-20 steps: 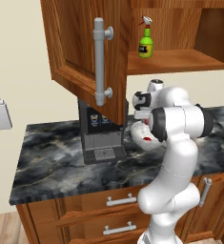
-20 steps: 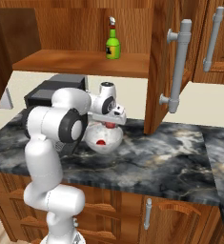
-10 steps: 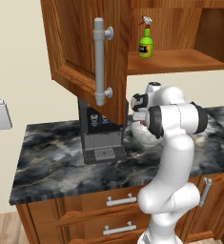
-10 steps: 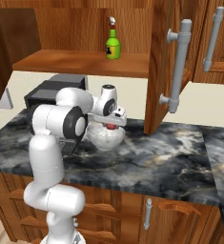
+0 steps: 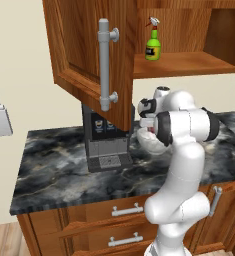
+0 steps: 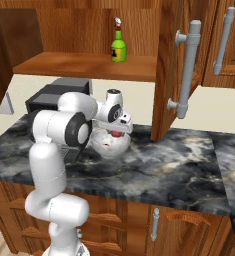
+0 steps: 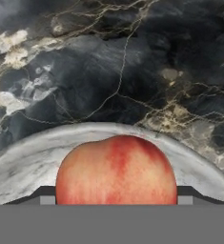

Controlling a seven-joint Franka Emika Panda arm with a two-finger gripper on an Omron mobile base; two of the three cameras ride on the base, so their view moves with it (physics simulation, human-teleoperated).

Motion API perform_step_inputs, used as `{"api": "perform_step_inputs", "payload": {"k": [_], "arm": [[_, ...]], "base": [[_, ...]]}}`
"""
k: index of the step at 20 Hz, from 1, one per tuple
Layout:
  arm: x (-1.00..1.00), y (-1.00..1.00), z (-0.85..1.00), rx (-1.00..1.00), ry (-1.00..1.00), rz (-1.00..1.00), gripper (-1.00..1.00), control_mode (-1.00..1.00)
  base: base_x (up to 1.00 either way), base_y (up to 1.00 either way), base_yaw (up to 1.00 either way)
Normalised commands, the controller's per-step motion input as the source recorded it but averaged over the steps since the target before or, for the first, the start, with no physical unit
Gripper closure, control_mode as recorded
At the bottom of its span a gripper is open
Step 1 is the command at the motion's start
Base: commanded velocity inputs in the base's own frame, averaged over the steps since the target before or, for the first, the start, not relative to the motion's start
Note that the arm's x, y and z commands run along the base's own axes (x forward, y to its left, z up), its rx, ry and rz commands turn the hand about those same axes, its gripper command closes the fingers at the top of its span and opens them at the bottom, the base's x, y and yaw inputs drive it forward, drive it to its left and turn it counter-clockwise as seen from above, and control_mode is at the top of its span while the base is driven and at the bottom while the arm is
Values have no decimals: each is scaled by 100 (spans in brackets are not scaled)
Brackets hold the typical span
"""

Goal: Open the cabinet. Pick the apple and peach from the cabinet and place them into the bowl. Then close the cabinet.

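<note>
Cabinet (image 5: pixel 89 55) doors standing open. Gripper (image 6: pixel 118 131) hovering over bowl (image 6: pixel 109 146) near counter's back edge, fingers pinching peach (image 7: pixel 116 170). Peach needing release, then closing doors.

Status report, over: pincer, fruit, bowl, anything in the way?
Pincer shut on round orange-red fruit, above deep white speckled bowl. Reddish-brown wooden cabinet open. Path down looks free.

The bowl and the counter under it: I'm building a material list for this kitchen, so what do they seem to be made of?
The bowl looks like glazed ceramic or stone: white with faint grey speckling and a smooth rim. The counter looks like polished dark marble: black-grey with pale and golden veins. Both are rendered, so this is only how they look.
</note>
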Motion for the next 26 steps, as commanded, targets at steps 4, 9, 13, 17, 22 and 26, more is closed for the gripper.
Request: {"api": "perform_step_inputs", "payload": {"k": [4,9,13,17,22,26], "arm": [[-72,7,0,0,-6,0,100,-100],[-19,20,0,0,0,4,100,-100],[0,2,0,0,0,1,100,-100],[-2,1,0,0,0,1,100,-100],[0,0,0,0,0,0,-100,-100],[-11,0,9,0,-2,0,-100,-100]], "base": [[0,0,0],[0,0,0],[0,0,0],[0,0,0],[0,0,0],[0,0,0]]}}
